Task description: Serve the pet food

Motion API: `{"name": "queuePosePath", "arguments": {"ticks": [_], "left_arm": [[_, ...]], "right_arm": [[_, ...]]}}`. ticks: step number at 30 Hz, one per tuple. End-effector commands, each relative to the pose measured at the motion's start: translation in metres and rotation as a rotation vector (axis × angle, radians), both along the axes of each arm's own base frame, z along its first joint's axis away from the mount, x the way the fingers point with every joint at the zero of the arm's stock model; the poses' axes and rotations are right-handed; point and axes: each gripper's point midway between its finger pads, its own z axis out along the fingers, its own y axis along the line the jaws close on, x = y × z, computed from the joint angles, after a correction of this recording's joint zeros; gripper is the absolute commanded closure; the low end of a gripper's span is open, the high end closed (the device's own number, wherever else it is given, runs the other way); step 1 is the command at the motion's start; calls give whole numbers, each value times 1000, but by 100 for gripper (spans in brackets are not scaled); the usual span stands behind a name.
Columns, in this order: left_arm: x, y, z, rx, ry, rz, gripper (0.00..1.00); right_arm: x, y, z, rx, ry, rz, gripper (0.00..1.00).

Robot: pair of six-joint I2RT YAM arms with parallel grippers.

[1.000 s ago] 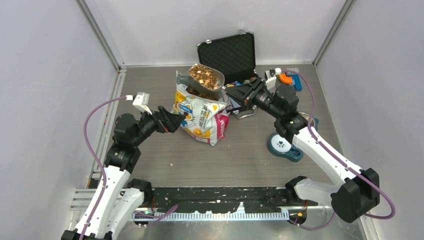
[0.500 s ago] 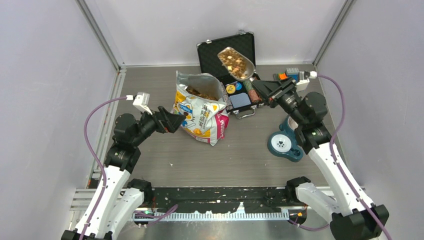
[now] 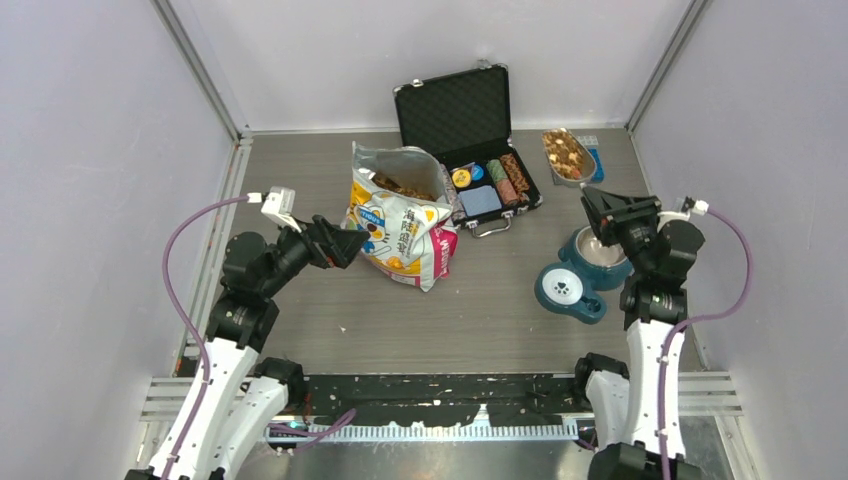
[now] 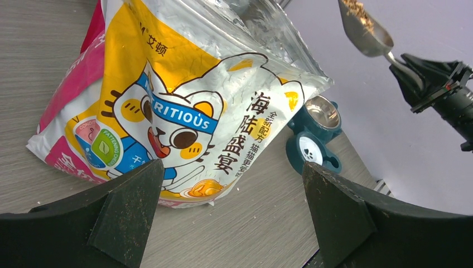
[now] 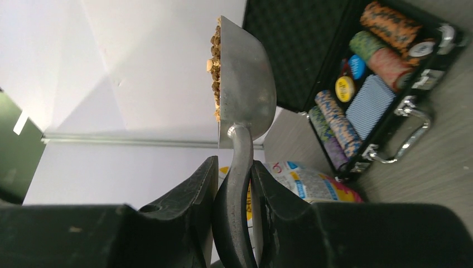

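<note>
The right gripper [image 5: 233,167] pinches the handle of 1 metal scoop [image 5: 248,84], jaws narrowed around it, holding it in the air beyond the teal bowl [image 3: 583,238]. The pet food [image 3: 563,152] sits heaped in that scoop. The left gripper [image 4: 232,166] gapes fully wide just beside the cat-printed bag [image 3: 400,225], holding nothing.

Bag [image 3: 400,225] sits left of bowl [image 3: 562,288] — case [image 3: 455,105] behind

Items in view, by count.
- Printed bag [image 3: 400,228]: one.
- Metal scoop [image 5: 245,84]: one.
- Pet food [image 3: 563,150]: two heaps, one in the scoop and one in the bag's mouth.
- Open black case [image 3: 455,108]: one. It contains one blue card deck [image 3: 480,200] and poker chips [image 3: 515,178] in rolls, number not determinable.
- Teal feeder [image 3: 562,290]: one, with one steel bowl [image 3: 603,252].
</note>
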Motion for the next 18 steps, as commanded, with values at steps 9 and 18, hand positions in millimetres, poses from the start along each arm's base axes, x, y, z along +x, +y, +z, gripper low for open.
{"name": "queuePosePath", "arguments": {"ticks": [9,18], "left_arm": [[-6,-1,12,-1,-63,-19,1],[-7,0,10,5,-67,-15,1]], "right_arm": [[-37,-38,-61,-52,124,-76,95],[-48,-53,-78,-106,205,-173,95]]}}
